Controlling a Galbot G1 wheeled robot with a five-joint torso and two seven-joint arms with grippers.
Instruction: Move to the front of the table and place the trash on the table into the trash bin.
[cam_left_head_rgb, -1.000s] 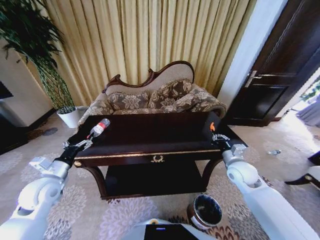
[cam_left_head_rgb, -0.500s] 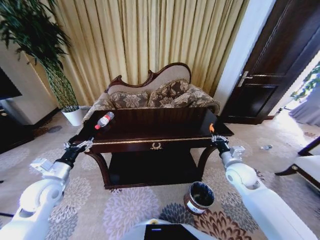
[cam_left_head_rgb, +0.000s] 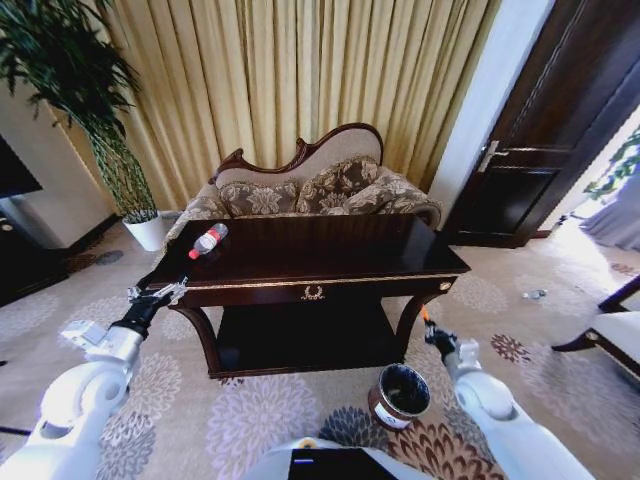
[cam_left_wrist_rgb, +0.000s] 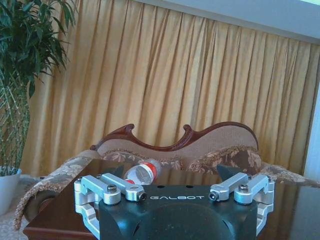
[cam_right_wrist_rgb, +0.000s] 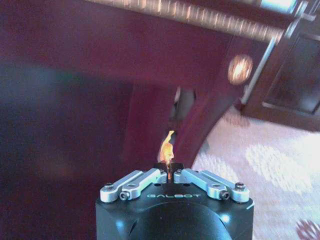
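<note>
Head view: the right gripper hung below the level of the table top, off its front right leg, clenched on the orange scrap, which stood up from between the fingertips. The trash bin sat on the carpet just beside that gripper — lower and slightly toward the robot's left, its open mouth facing up. Judged from this, the scrap had only to travel a short way down and inward to be over the liner. The left gripper was held off the table's front left corner, jaws spread and empty. The bottle lay on its side near the table's left end, cap end toward the front left corner, its long axis running diagonally across the top; it lay beyond the left gripper and slightly to its right, so the left arm was much the nearer to it.

Left wrist view: the left gripper stood open, and the bottle lay ahead on the dark tabletop, in front of the sofa.

Right wrist view: the right gripper had its fingertips closed together on the base of the orange scrap — the strip pointed straight out from the tips toward the table leg.
</note>
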